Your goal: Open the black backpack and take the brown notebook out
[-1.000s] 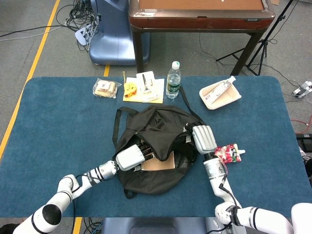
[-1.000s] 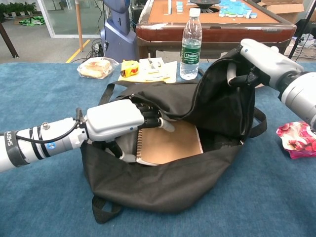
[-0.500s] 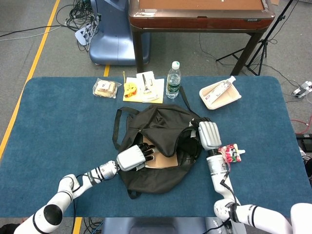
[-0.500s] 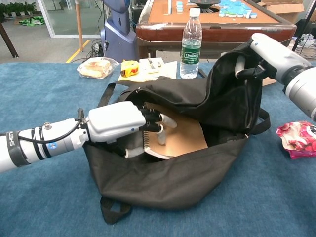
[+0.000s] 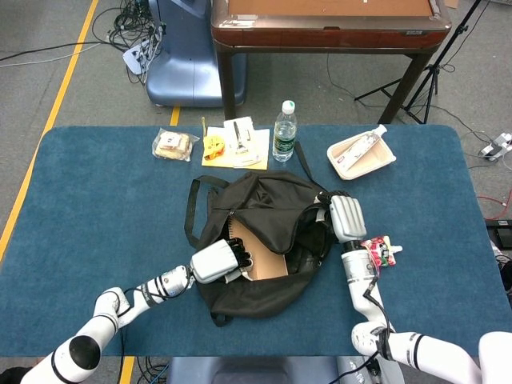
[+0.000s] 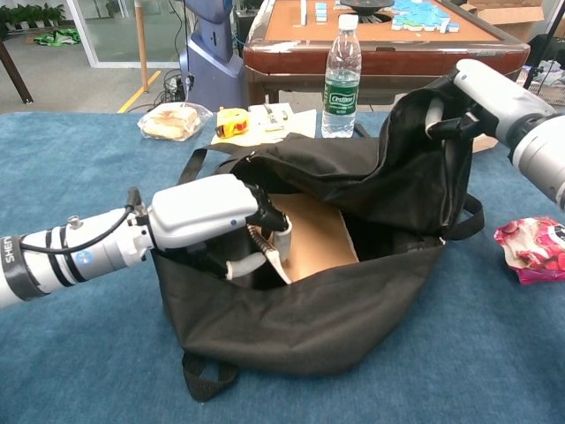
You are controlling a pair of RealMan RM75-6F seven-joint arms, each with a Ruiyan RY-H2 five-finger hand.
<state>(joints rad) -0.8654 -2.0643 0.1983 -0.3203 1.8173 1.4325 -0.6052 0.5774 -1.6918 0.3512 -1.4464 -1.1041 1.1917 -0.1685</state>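
The left hand [image 6: 207, 221] is down inside the mouth of the black backpack [image 6: 309, 318], its fingers wrapped round the spiral-bound edge of the brown notebook [image 6: 309, 238] and tipping that edge up off the bottom of the bag; from overhead the same hand [image 5: 216, 260] sits at the left end of the opening with the notebook [image 5: 268, 260] showing as a tan slab beside it, most of it inside the bag. The right hand [image 6: 485, 93] is up at the far right corner of the backpack, fingers pinched on the black fabric and lifting that side high so the opening gapes; seen from above this hand [image 5: 346, 218] stands at the bag's right edge. The backpack [image 5: 256, 232] lies in the middle of the blue table [image 5: 96, 224], its straps trailing out at the back left and the front. Just to the right of the right arm lies a red-and-white snack pouch [image 6: 530, 249], close to the bag but not touching it. Along the far edge of the table stand a water bottle [image 6: 340, 79] just behind the bag, some papers [image 5: 240, 146] with a small yellow item [image 6: 232, 121] on them, a bagged sandwich [image 6: 172, 121] further left, and a white tray [image 5: 360, 154] off to the right.
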